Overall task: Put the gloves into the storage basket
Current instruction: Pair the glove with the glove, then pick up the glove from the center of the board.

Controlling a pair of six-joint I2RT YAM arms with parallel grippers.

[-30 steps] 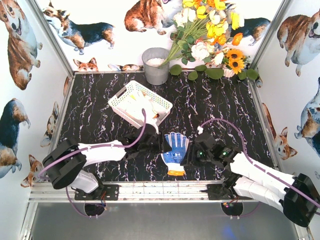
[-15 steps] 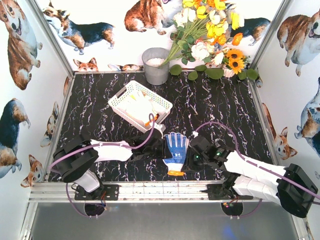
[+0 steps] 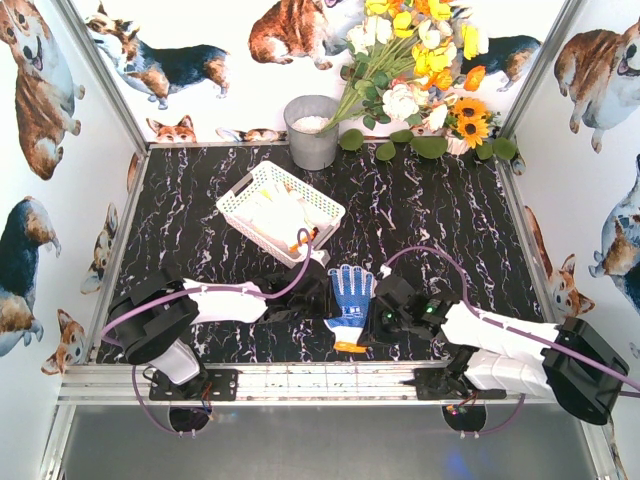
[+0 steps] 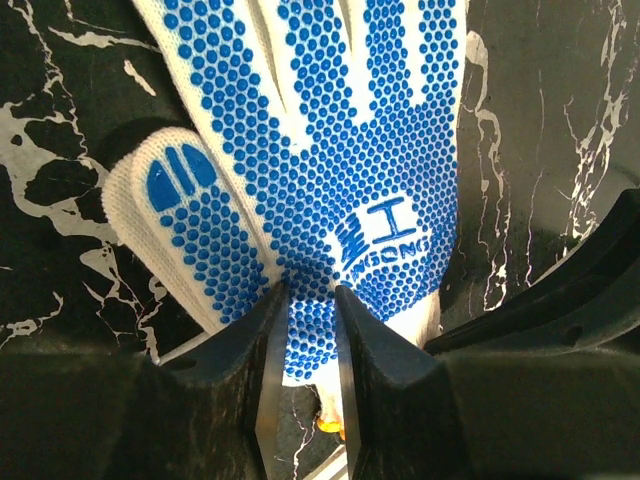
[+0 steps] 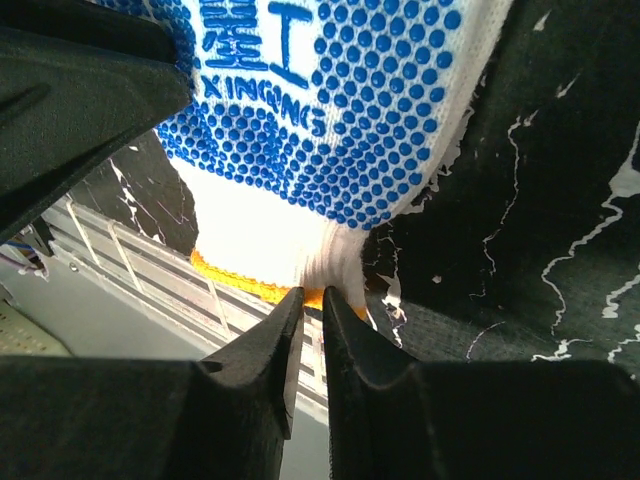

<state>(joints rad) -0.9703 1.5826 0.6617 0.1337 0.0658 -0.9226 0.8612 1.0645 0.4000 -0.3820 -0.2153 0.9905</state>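
You held the blue-dotted glove, near centre, by 2 pinches: left gripper on its palm edge, right gripper on its cuff, presumably to carry it to the far-left storage basket.

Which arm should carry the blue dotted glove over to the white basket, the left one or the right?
Left, probably. The left gripper pinches the glove at its palm base, the right gripper only its cuff edge, and the basket sits on the left arm's side.
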